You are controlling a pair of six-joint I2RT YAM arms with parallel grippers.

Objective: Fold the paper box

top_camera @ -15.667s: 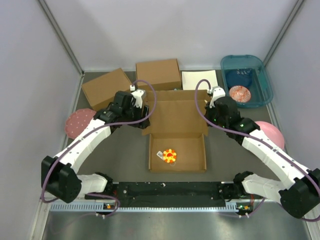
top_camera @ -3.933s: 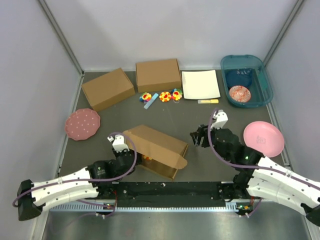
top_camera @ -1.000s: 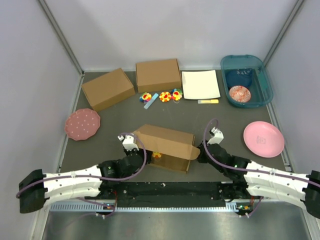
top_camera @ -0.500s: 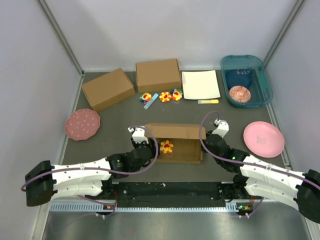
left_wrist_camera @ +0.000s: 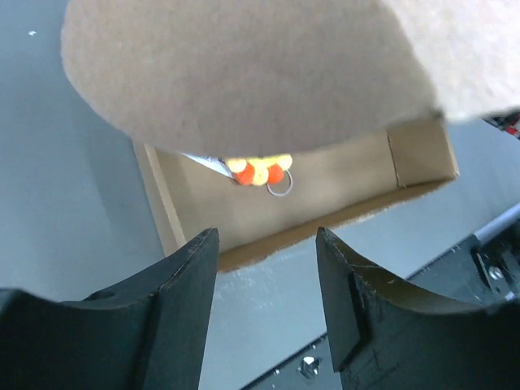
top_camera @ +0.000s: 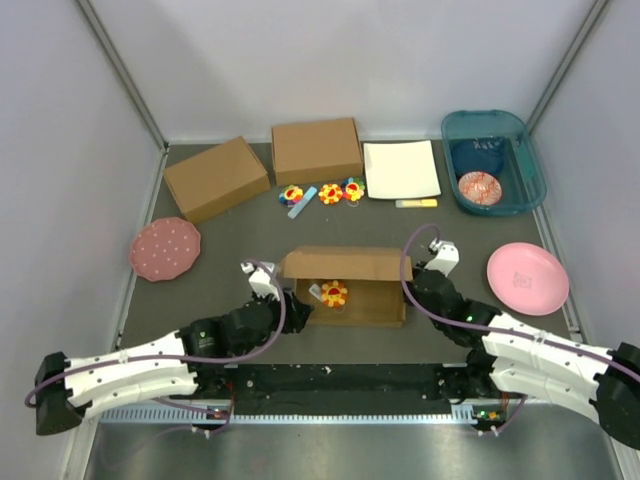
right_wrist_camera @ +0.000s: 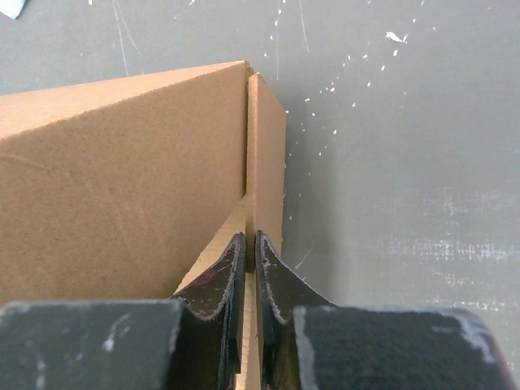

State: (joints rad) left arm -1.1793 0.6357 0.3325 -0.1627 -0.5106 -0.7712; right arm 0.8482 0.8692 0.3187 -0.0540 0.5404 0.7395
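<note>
The paper box [top_camera: 345, 266] lies in the middle of the table, brown, its lid raised over the tray. An orange flower toy [top_camera: 334, 293] lies inside. My left gripper [top_camera: 297, 306] is at the box's near left corner, open and holding nothing. In the left wrist view its gripper [left_wrist_camera: 266, 244] frames the tray's front wall [left_wrist_camera: 325, 218], with the rounded lid flap [left_wrist_camera: 244, 73] overhead and the toy [left_wrist_camera: 260, 169] behind. My right gripper [top_camera: 406, 293] is at the box's right end. In the right wrist view that gripper [right_wrist_camera: 250, 252] is shut on the thin side wall [right_wrist_camera: 264, 146].
Two other brown boxes [top_camera: 215, 177] [top_camera: 316, 150] and a white sheet [top_camera: 400, 168] stand at the back, with small toys [top_camera: 322, 192] in front of them. A teal bin [top_camera: 492, 160] sits at the back right. Pink plates lie at the left [top_camera: 165, 248] and right [top_camera: 527, 277].
The box has swung from a skewed tilt to lie square, its open side facing me. My right gripper has closed on the right wall. My left gripper has drawn back slightly.
</note>
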